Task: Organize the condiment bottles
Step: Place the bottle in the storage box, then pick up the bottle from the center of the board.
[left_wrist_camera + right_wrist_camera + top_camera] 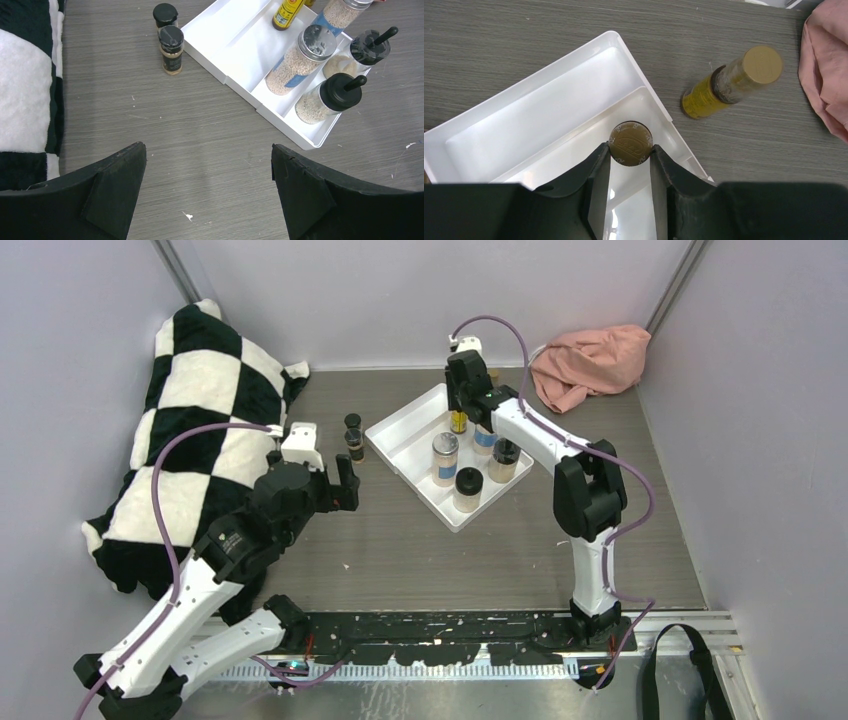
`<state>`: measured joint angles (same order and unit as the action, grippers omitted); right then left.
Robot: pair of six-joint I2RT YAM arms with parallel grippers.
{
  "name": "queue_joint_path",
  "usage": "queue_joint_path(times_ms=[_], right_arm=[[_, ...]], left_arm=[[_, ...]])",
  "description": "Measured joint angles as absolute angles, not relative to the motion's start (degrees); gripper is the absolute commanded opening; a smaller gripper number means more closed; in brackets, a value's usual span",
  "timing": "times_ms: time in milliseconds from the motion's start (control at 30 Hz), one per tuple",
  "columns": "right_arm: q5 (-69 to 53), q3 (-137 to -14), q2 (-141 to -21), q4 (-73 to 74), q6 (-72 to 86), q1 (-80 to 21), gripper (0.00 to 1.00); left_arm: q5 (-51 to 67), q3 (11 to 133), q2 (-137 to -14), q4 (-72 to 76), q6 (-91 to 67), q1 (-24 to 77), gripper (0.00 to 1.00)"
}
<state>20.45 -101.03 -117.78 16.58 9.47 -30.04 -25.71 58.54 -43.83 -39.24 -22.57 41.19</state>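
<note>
Four jars [445,457] and a bottle [630,144] are in the tray [405,430]. Two small bottles [353,438] stand just left of it, one more bottle [729,82] behind it.

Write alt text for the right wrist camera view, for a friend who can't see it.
The right gripper clamps the gold cap of a slim amber bottle standing in a white tray. A second amber bottle sits outside the tray on the grey table, near a pink cloth.

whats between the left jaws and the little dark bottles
Just bare table, from the left jaws to the little dark bottles; left wrist view shows it.
</note>
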Motion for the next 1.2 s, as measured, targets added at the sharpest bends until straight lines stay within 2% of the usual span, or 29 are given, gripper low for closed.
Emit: queue_joint_path(times_ms=[167,233,767,1200], right_arm=[[20.3,-100.0,-117.3,17.2,9.9,-30.6,0.62],[20.2,-99.4,-117.3,17.7,10.0,-30.8,0.65],[20.4,-100.9,-116.8,19.8,9.8,-31.5,0.68],[23.9,-115.3,-116.8,22.6,9.3,-29.3,0.68]], left_arm=[[-25.5,58.5,-43.6,-39.3,-23.3,41.2,0.96],[-25.5,58.5,-43.6,-39.3,-23.6,41.2,0.95],[-24.9,58.5,-43.6,-39.4,-23.8,41.2,0.95],[-24.9,58.7,-44.1,-39.4,-23.7,41.2,0.95]])
